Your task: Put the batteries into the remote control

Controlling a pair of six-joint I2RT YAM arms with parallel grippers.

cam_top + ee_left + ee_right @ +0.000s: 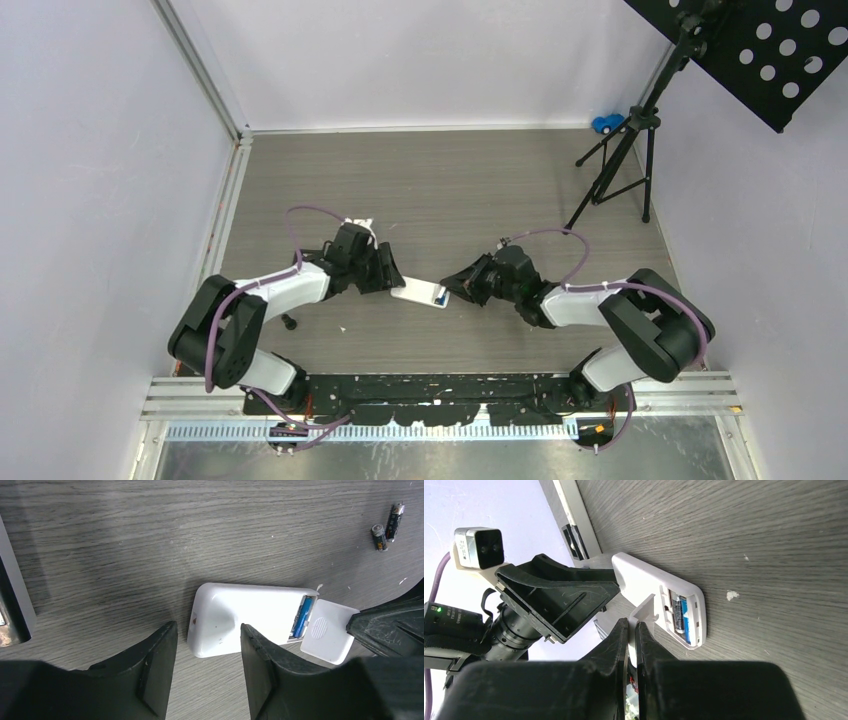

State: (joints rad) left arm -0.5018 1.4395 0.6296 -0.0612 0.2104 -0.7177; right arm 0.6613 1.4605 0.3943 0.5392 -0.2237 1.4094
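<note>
The white remote (240,612) lies flat on the table (150,540), its long axis running from the left gripper (207,645) to the right gripper (633,627). The left gripper's jaws stand apart over the closed end. The right gripper, steeply tilted, pinches the battery cover (327,635) beside the open compartment, which holds a blue battery (301,616). Two batteries (379,536) lie loose beyond.

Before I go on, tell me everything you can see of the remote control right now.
The remote control is a white, smooth plastic slab with rounded corners, lying flat, back up, on the wood-grain table. The battery bay at one end is open, a blue battery inside. The white battery cover is off, pinched by the right gripper at that end. The open left gripper flanks the other end; contact unclear.
</note>
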